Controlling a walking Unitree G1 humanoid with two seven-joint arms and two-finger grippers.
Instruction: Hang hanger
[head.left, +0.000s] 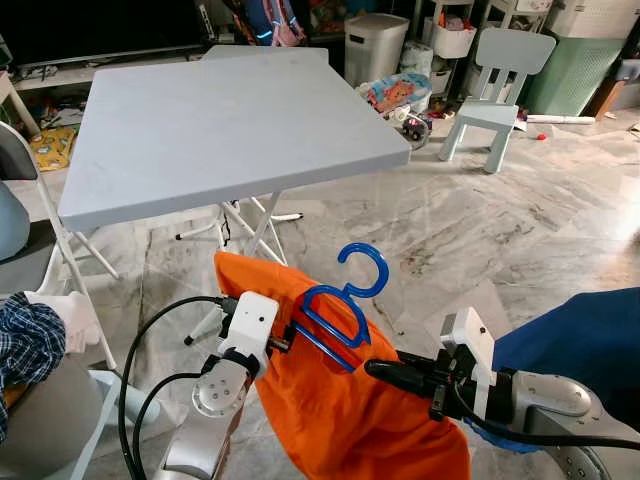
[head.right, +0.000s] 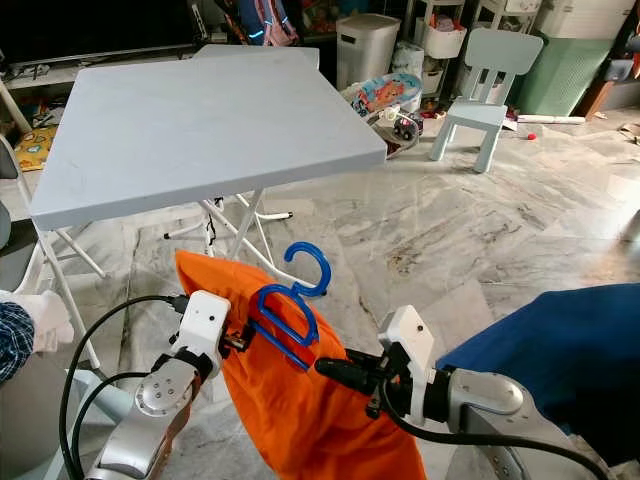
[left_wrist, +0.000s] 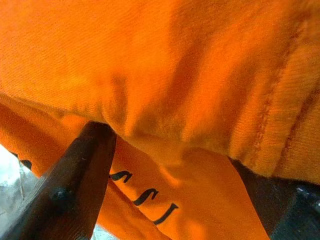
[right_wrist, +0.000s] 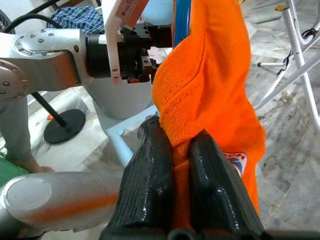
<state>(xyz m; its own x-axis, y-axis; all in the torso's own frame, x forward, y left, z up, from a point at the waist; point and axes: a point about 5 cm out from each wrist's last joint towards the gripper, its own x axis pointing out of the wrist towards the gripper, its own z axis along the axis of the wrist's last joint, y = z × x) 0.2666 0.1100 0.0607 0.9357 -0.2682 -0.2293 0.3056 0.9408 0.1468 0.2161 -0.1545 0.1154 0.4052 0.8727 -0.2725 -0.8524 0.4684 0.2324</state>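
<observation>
The right gripper (right_wrist: 181, 150) pinches a fold of the orange shirt (head.left: 350, 410) between its two black fingers (right_wrist: 150, 180), which lie nearly closed with only the cloth between them. The left gripper (head.left: 283, 340) is open at the shirt's upper edge; its fingers (left_wrist: 70, 185) stand apart with orange fabric bunched between them. The hanger sits inside the shirt's neck, its hook (head.left: 365, 268) pointing up and free in the air, between the two arms in front of the robot, below and just in front of the table's near edge. The shirt hangs down from it, with dark lettering (left_wrist: 145, 197) on one layer.

Behind stands a grey folding table (head.left: 220, 120) on white legs (head.left: 262, 230), its top bare. The floor (head.left: 500, 220) is pale veined marble. Beyond the table are a small light-blue chair (head.left: 495, 95), a white bin (head.left: 375, 45), toys (head.left: 400, 100) on the floor, and a green hamper (head.left: 570, 60) at the far right. A white folding chair (head.left: 70, 260) stands by the table on the robot's left, with plaid cloth (head.left: 25, 340) low at the edge. A blue cloth (head.left: 580, 340) lies behind the right arm.
</observation>
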